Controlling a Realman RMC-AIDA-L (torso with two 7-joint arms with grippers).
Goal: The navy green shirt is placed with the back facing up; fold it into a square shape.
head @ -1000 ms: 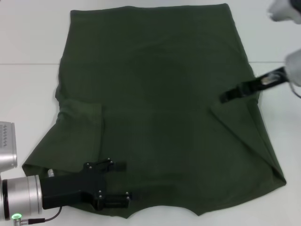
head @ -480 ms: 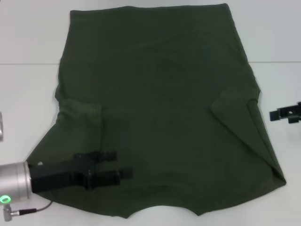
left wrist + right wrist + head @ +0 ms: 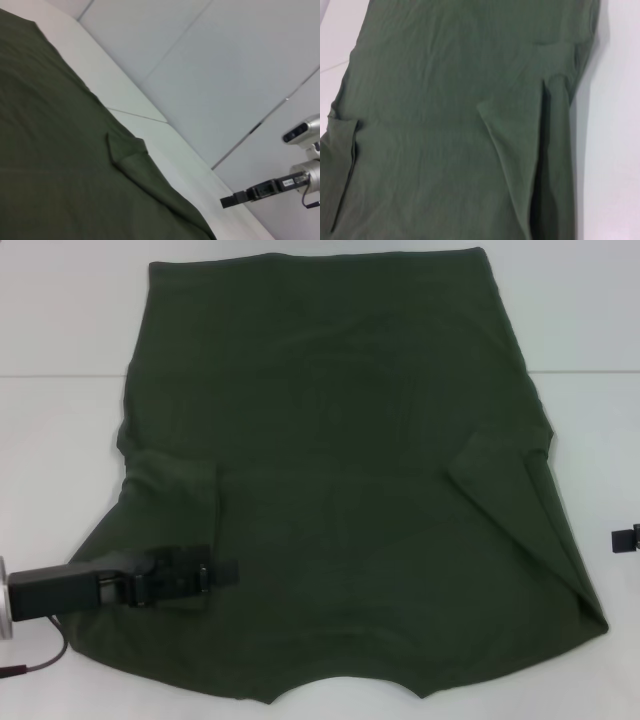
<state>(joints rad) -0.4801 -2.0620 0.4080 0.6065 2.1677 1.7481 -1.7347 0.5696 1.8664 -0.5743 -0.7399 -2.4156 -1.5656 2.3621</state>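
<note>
The large plain dark olive-green short-sleeved shirt of soft matte fabric (image 3: 340,490) is lying flat on the white bench (image 3: 60,420), occupying most of the surface. Its long axis is running from the near edge of the bench to the far edge: the curved neckline is pointing toward the robot, and the straight hem is lying at the far side. Both sleeves are lying folded inward over the body of the shirt.

The left claw (image 3: 215,575) is resting low over the shirt's near left portion, close to the folded left sleeve; whether its fingers are apart or together cannot be told. The right claw (image 3: 625,538) is sitting off the shirt at the bench's right edge, and its finger state cannot be told either.
</note>
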